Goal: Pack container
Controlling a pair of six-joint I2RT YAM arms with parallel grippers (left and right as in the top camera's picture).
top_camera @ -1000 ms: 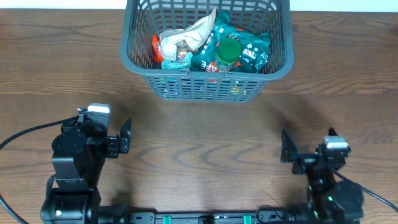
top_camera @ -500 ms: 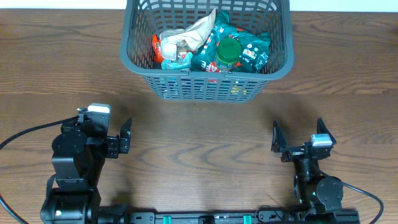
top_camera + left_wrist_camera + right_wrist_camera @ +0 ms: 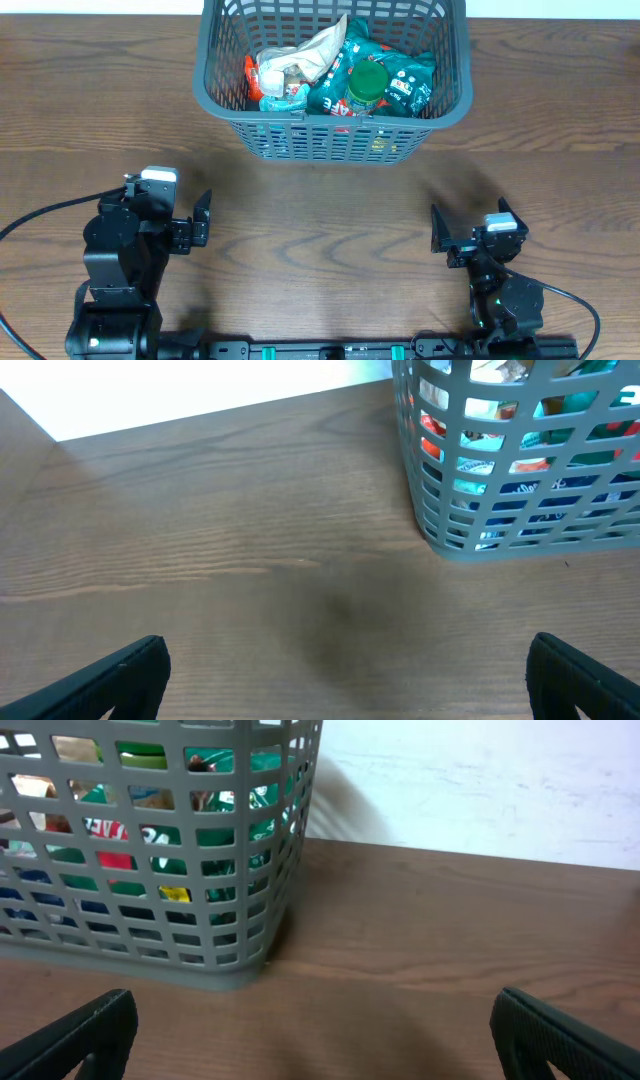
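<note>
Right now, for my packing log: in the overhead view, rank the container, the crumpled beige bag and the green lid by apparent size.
1. container
2. crumpled beige bag, partly buried
3. green lid, clearly smallest

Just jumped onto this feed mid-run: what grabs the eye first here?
The grey basket at the far middle of the table stands out, stuffed with teal packets, a pale bag and a green lid. Nearer the bases, the left gripper and right gripper are both open, holding nothing, facing the basket.
</note>
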